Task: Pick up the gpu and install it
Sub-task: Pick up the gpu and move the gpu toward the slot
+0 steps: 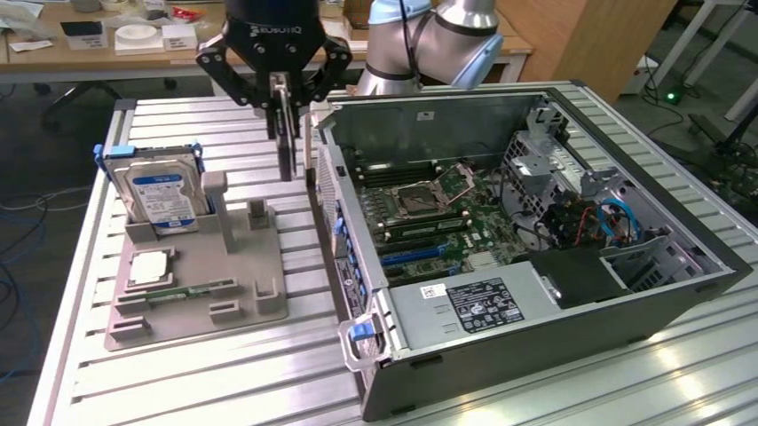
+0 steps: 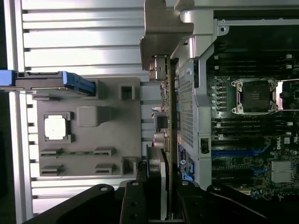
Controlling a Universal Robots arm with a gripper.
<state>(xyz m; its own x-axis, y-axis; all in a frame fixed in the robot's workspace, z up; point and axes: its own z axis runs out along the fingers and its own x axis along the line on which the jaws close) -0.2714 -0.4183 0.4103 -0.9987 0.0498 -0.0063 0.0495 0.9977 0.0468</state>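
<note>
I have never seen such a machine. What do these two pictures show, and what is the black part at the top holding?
It is a robot arm with a black gripper, shut on the gpu, a thin card hanging upright above the table. One picture comes from a camera off the arm, the other from a camera on its wrist, looking down along the card. On the table stand an open computer case and, at the exterior view's left, a grey holder with a hard drive, a processor chip and a memory stick.
</note>
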